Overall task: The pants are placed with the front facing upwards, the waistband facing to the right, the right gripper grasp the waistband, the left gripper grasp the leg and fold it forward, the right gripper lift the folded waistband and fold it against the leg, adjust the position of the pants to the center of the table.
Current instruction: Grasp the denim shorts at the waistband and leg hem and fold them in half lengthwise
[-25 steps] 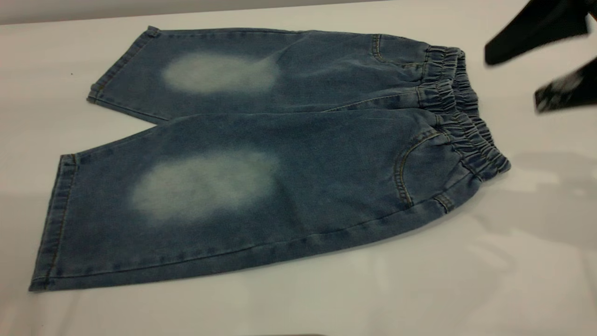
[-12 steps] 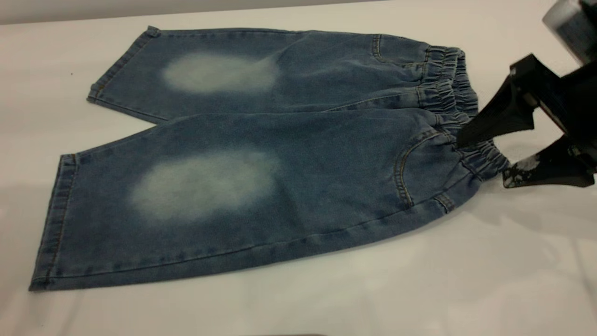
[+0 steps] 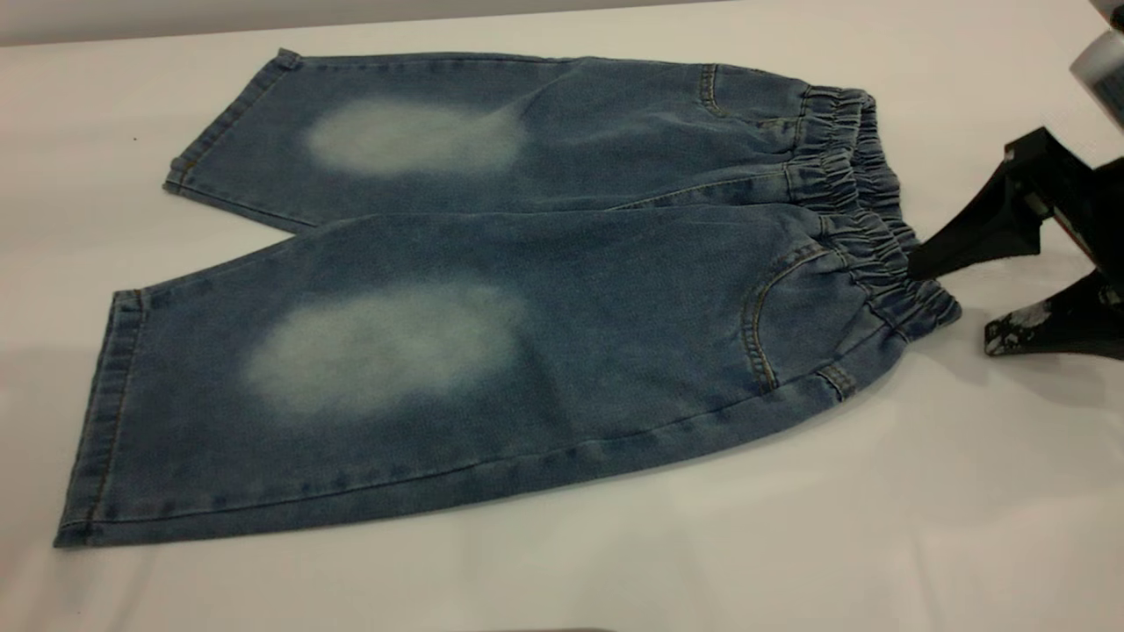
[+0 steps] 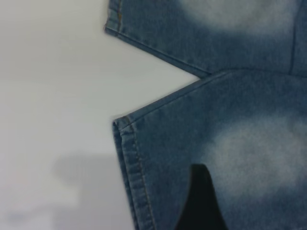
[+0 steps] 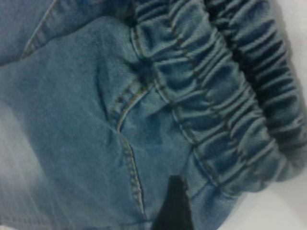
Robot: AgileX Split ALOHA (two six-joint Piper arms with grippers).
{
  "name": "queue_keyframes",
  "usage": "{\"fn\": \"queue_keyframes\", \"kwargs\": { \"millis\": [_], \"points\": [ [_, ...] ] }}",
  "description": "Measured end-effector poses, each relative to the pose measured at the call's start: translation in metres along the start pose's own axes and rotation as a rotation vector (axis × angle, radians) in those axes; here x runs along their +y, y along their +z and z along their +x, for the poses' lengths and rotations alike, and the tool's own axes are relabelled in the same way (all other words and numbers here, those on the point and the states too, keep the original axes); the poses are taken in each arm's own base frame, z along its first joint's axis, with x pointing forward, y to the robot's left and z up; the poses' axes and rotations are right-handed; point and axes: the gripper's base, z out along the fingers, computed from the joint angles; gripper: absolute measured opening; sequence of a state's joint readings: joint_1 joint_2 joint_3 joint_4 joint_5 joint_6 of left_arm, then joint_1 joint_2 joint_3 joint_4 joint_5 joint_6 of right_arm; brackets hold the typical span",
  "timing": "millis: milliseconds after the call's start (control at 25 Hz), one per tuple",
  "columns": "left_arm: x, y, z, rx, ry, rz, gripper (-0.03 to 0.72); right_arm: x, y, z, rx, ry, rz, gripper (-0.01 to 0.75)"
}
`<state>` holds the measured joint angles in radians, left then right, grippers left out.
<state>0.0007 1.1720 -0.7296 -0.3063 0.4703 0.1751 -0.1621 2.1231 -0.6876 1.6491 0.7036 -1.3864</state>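
The blue denim pants (image 3: 562,263) lie flat, front up, on the white table (image 3: 790,544), legs to the left and the ruffled waistband (image 3: 865,211) to the right. My right gripper (image 3: 953,303) stands open at the waistband's near end, its upper finger (image 3: 966,241) just over the elastic and its lower finger (image 3: 1045,329) on the table beside it. The right wrist view shows one finger (image 5: 172,206) above the denim by the waistband (image 5: 230,96). In the left wrist view my left gripper (image 4: 201,206) hovers over the near leg (image 4: 249,143) by its hem.
Bare white tabletop surrounds the pants on all sides, widest in front (image 3: 615,570) and to the left (image 3: 70,219). The table's far edge (image 3: 132,31) runs along the back.
My right gripper dropped from the upper right to the waistband's near end, then slid slightly back to the right. The pants have not moved.
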Motion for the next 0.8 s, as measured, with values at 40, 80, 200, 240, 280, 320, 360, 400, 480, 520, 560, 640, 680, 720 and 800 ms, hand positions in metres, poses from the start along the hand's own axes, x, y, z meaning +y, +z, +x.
{"fn": "queue_keyframes", "kwargs": {
  "millis": [40,80,200,240,280,320,360,400,480,520,560,640,680,720,800],
  "points": [
    [0.0,0.0,0.0,-0.001,-0.002,0.001,0.482,-0.001,0.002,0.0,0.004,0.003,-0.01,0.566],
    [0.0,0.0,0.0,-0.001,-0.002,0.001,0.482,-0.001,0.005,-0.001,0.006,0.003,-0.027,0.566],
    [0.0,0.0,0.0,-0.002,-0.003,0.001,0.482,-0.001,0.012,-0.003,0.0,-0.001,-0.091,0.566],
    [0.0,0.0,0.0,-0.002,-0.004,0.002,0.482,-0.002,0.015,-0.004,-0.003,-0.001,-0.11,0.566],
    [0.0,0.0,0.0,-0.002,-0.004,0.002,0.482,-0.003,0.018,-0.004,-0.004,0.005,-0.137,0.566],
    [0.0,0.0,0.0,-0.002,-0.004,0.002,0.482,-0.003,0.02,-0.005,-0.007,0.006,-0.164,0.566],
    [0.0,0.0,0.0,-0.002,-0.005,0.002,0.482,-0.004,0.023,-0.004,-0.009,0.01,-0.186,0.564],
    [0.0,0.0,0.0,-0.003,-0.005,0.002,0.482,-0.005,0.025,-0.004,-0.014,0.017,-0.208,0.56],
    [0.0,0.0,0.0,-0.005,-0.004,0.002,0.482,-0.006,0.029,-0.003,-0.018,0.027,-0.234,0.537],
    [0.0,0.0,-0.001,-0.006,-0.006,0.003,0.482,-0.007,0.029,-0.002,-0.019,0.03,-0.236,0.512],
    [0.0,0.0,-0.001,-0.006,-0.007,0.005,0.482,-0.007,0.029,-0.002,-0.021,0.031,-0.233,0.477],
    [-0.001,0.0,0.0,-0.001,-0.011,0.008,0.482,-0.009,0.031,-0.002,-0.019,0.034,-0.225,0.393],
    [-0.001,0.0,0.0,0.004,-0.012,0.009,0.482,-0.01,0.031,-0.002,-0.017,0.036,-0.218,0.339],
    [-0.001,0.0,0.001,0.011,-0.013,0.011,0.482,-0.01,0.031,-0.002,-0.017,0.033,-0.216,0.281],
    [-0.001,0.0,0.002,0.026,-0.014,0.014,0.482,-0.01,0.031,-0.002,-0.018,0.034,-0.215,0.179]
  ]
}}
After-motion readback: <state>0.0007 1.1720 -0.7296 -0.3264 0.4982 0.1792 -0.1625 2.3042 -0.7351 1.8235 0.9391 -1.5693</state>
